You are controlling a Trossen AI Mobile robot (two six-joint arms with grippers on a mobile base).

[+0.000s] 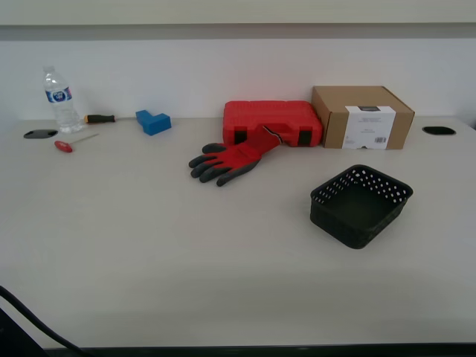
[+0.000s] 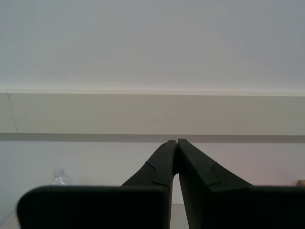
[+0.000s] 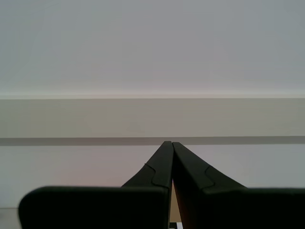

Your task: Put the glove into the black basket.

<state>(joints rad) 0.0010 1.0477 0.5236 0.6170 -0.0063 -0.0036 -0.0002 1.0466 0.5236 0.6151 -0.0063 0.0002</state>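
Observation:
The red knit glove [image 1: 227,159] with dark grey fingers lies flat on the table, its cuff resting against the red hard case [image 1: 273,123] behind it. The black mesh basket [image 1: 361,204] stands empty at the exterior view's right, nearer the front than the glove. My first gripper [image 3: 167,142] and my second gripper [image 2: 177,140] are both shut and empty, held up and facing the wall. Neither gripper shows in the exterior view.
A brown cardboard box [image 1: 362,116] stands behind the basket, beside the red case. At the back on the exterior view's left are a water bottle [image 1: 59,100], a blue block [image 1: 153,121] and two screwdrivers [image 1: 72,142]. The bottle's cap shows in the second wrist view [image 2: 59,176].

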